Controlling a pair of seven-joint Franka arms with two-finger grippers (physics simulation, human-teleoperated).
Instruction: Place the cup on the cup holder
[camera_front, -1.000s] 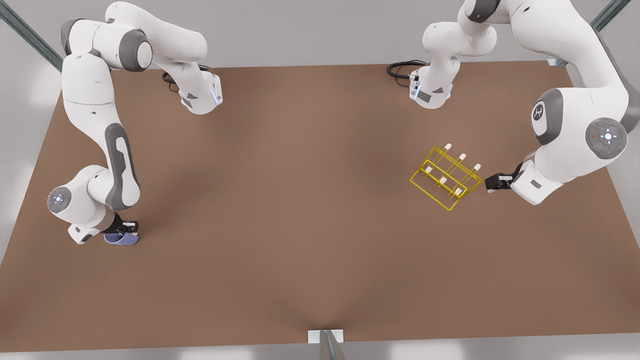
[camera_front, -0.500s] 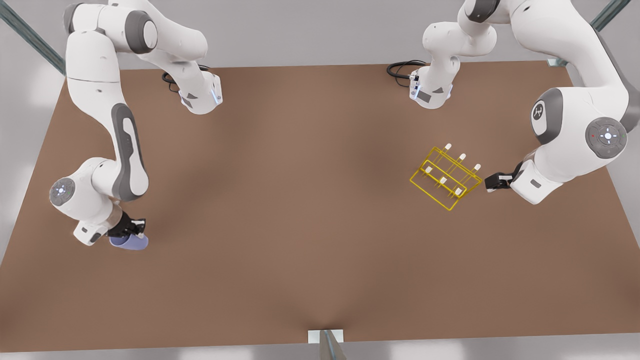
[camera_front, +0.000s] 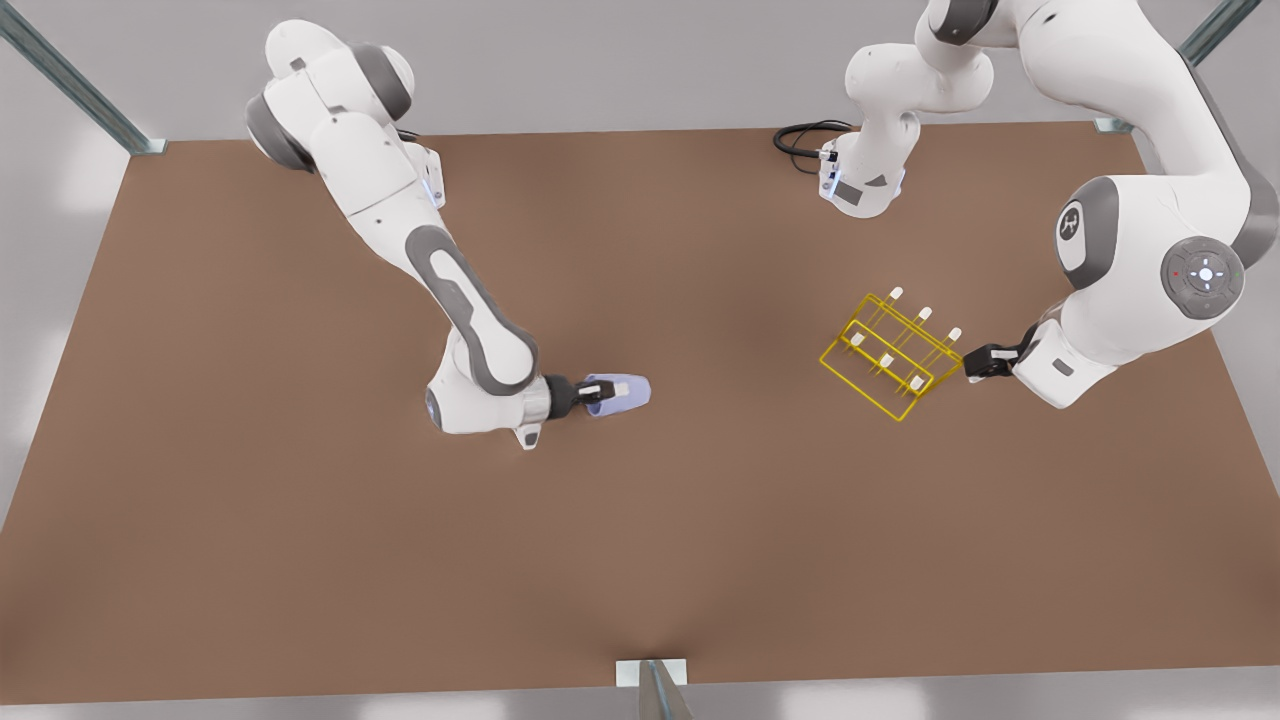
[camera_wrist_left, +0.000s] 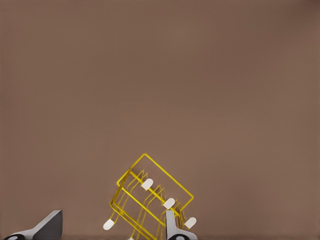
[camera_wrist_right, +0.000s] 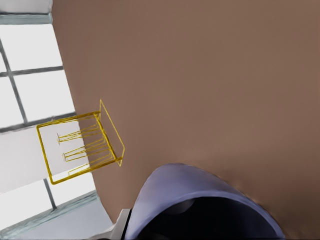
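Holding the cup clear of the table, the right gripper is clamped on the cup's rim end at roughly the middle of the work surface, slightly toward the front view's left. The cup lies on its side in the grip, its narrower base pointing toward the front view's right and its wider mouth facing back toward the wrist. In the right wrist view the lavender-blue cup sits directly under the camera with its dark interior visible, and the cup holder appears farther off across the brown table. The right arm reaches out from its base at the table's far edge, forearm angled down toward the cup. Farther toward the front view's right, well apart from the cup, the yellow wire cup holder stands on the table with its six white-tipped pegs pointing up, no cup on any of them. The left gripper is positioned just beside the holder's right-hand corner, high above the table. In the left wrist view the left gripper has its fingers spread apart with nothing between them, and one fingertip overlaps the near edge of the cup holder. A black cable lies coiled at the table's far edge beside the left arm's base.
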